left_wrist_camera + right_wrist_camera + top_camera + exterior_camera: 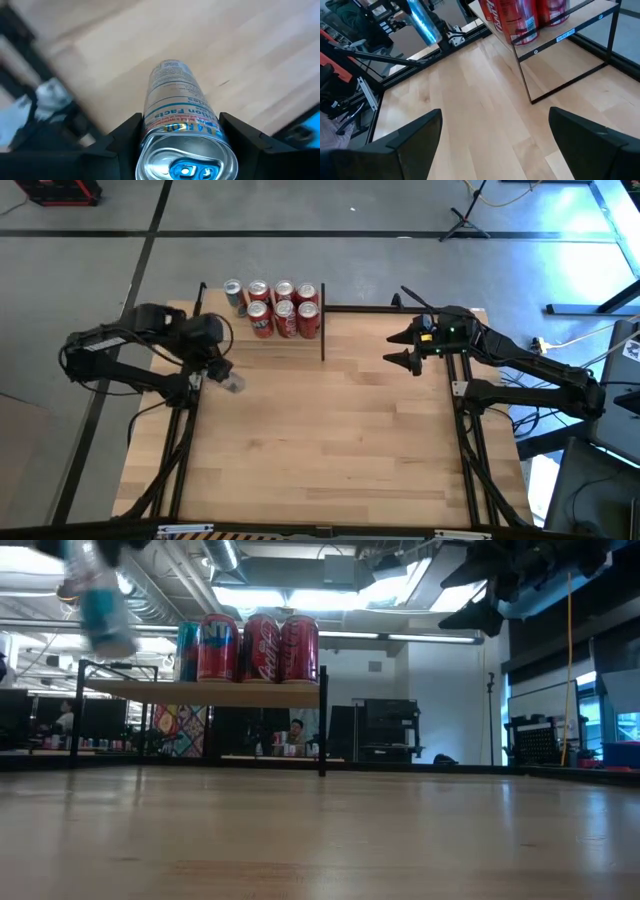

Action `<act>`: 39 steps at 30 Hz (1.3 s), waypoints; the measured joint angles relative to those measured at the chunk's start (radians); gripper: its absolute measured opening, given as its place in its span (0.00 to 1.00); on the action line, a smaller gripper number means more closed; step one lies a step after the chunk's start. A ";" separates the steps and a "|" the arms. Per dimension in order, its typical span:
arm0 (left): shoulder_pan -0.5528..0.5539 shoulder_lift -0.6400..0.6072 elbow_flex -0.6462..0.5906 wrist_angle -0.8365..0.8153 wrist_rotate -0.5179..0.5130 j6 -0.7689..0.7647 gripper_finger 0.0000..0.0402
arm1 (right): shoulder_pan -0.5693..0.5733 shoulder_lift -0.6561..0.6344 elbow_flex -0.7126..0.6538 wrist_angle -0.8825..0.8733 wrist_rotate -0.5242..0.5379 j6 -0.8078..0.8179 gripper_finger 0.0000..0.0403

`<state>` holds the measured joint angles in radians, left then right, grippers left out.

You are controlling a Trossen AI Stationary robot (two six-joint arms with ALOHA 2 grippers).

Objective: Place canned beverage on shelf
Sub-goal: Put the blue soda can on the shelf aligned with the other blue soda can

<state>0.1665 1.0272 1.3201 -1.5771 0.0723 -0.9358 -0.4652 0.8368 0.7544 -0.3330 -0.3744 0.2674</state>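
The shelf (262,338) carries 7 cans: 6 red cola cans (285,319) packed in 2 rows, and 1 silver-teal can (233,293) at the row's left end. 1 more can, a slim silver-and-blue can (175,107), is in the air, clamped by the left gripper (178,135). That makes 8 cans in all, 1 shelf and 2 arms.

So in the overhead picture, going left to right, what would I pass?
Left gripper holding a can → shelf with its cans → right gripper, open and empty.
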 joint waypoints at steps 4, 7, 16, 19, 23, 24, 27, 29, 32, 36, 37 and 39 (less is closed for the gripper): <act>0.000 0.042 0.131 0.004 -0.049 0.023 0.50 | 0.000 0.000 0.018 -0.008 0.000 -0.013 0.89; 0.004 0.072 0.196 0.006 -0.079 0.043 0.50 | 0.000 0.000 0.053 -0.018 0.017 -0.034 0.89; 0.069 0.113 0.299 0.005 -0.083 0.136 0.50 | 0.000 0.000 0.132 -0.096 0.034 -0.042 0.89; 0.109 0.114 0.300 0.004 -0.104 0.169 0.50 | 0.000 0.000 0.138 -0.088 0.034 -0.039 0.89; 0.181 0.115 0.300 0.005 -0.137 0.217 0.50 | 0.000 0.000 0.138 -0.107 0.034 -0.032 0.89; 0.198 0.117 0.300 0.005 -0.146 0.227 0.50 | 0.000 0.000 0.138 -0.114 0.034 -0.032 0.89; 0.243 0.123 0.299 0.006 -0.165 0.253 0.50 | 0.000 0.000 0.138 -0.122 0.034 -0.031 0.89; 0.270 0.126 0.299 0.005 -0.153 0.272 0.50 | 0.000 0.000 0.138 -0.122 0.034 -0.026 0.89; 0.315 0.126 0.299 0.006 -0.130 0.320 0.50 | 0.000 0.000 0.138 -0.124 0.034 -0.020 0.89; 0.401 0.128 0.299 0.006 -0.129 0.418 0.50 | 0.000 0.004 0.138 -0.125 0.042 -0.021 0.89; 0.422 0.131 0.299 0.006 -0.121 0.437 0.50 | 0.000 0.006 0.138 -0.128 0.042 -0.021 0.89; 0.460 0.140 0.299 0.006 -0.083 0.461 0.50 | 0.000 0.009 0.138 -0.130 0.043 -0.021 0.89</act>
<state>0.6261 1.1668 1.6196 -1.5711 -0.0106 -0.4751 -0.4652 0.8459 0.8921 -0.4630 -0.3317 0.2468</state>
